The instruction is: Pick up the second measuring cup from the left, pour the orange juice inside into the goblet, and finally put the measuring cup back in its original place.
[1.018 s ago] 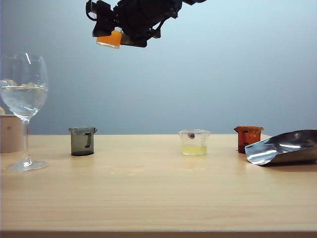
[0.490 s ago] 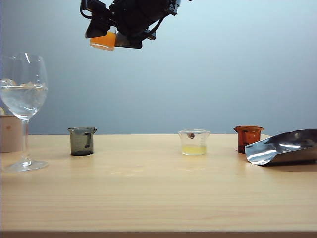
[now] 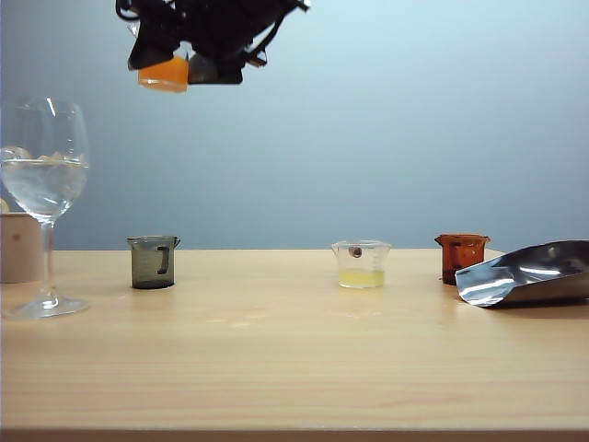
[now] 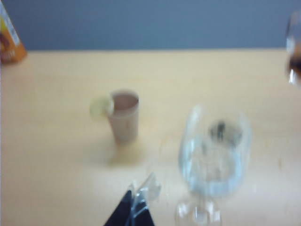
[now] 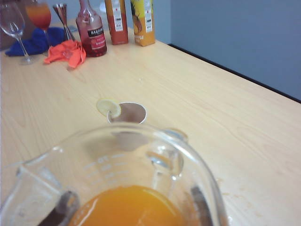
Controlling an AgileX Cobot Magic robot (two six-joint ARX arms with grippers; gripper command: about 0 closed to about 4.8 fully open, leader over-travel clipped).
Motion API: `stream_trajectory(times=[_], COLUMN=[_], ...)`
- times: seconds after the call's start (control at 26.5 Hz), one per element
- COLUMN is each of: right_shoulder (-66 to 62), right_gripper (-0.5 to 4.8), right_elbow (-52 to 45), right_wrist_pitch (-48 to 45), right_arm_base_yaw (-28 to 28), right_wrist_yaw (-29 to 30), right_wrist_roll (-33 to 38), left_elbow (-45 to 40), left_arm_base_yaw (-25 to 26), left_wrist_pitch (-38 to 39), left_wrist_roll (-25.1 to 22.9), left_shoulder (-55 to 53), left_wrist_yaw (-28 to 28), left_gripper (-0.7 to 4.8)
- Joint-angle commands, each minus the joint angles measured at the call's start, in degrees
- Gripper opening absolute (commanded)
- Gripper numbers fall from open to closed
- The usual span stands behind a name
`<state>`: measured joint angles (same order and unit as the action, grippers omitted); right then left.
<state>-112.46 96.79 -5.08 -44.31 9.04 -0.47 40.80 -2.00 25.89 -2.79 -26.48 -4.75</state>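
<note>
Exterior view: your right gripper [image 3: 170, 66] hangs high above the table [image 3: 294, 359], clamped on the second measuring cup [image 3: 164, 74], which carries the orange juice [image 3: 166, 75]. The goblet [image 3: 43, 207] stands at the far left of the table, its bowl partly filled with clear liquid. On the table you have a smoky grey cup [image 3: 153, 261], a clear cup [image 3: 361, 264] with pale yellow liquid at the bottom, an amber cup [image 3: 461, 257] and a metal scoop [image 3: 529, 273] just beside it. Compared with a second ago, the gripper and its cup have shifted left, toward the goblet; the table items have not moved.

Left wrist view: the picture is blurred. You see the goblet [image 4: 214, 162] from above and a tumbler [image 4: 124, 117] with a lemon slice on its rim. Of the left gripper only the dark fingertips show; its jaws are shut.

Right wrist view: the second measuring cup [image 5: 117, 179] sits between the dark fingers [image 5: 59, 214], jaws half-spread and grasping it, the orange juice [image 5: 129, 207] pooled low inside. Bottles [image 5: 91, 28] stand at the far table edge.
</note>
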Motion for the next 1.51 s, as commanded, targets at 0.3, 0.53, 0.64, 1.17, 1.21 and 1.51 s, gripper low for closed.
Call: stream_trajectory(times=[0.3, 0.53, 0.64, 1.17, 1.21, 1.51], right_shoulder=[0.2, -1.0, -3.2, -6.5, -6.6, -7.3], right_gripper=[2.1, 2.1, 2.1, 2.1, 2.1, 2.1], right_elbow=[4.9, 5.6, 8.0, 12.7, 12.7, 12.7], right_wrist_pitch=[3.3, 3.7, 5.5, 8.6, 8.7, 8.8], right_arm_base_yaw=[-0.5, -1.1, -1.2, -2.0, -2.3, -3.3], right_wrist_yaw=[0.1, 0.1, 1.4, 0.9, 0.7, -0.6], right_wrist_roll=[-6.8, -7.5, -7.5, -16.7, -17.2, -18.3], left_elbow=[6.8, 6.8, 6.8, 6.5, 6.4, 6.0], left_arm_base_yaw=[-9.6, -15.8, -15.6, -4.3, -4.6, -5.9], left_wrist_pitch=[-2.7, -2.3, -1.4, 2.9, 2.8, 2.8], left_wrist_roll=[0.2, 0.2, 0.2, 0.2, 0.2, 0.2], left_shoulder=[-12.1, -12.5, -12.4, -10.0, -10.0, -10.5], left_wrist_yaw=[-1.7, 2.3, 3.5, 2.8, 2.9, 4.8], left_gripper=[-0.03, -0.03, -0.03, -0.03, -0.03, -0.03])
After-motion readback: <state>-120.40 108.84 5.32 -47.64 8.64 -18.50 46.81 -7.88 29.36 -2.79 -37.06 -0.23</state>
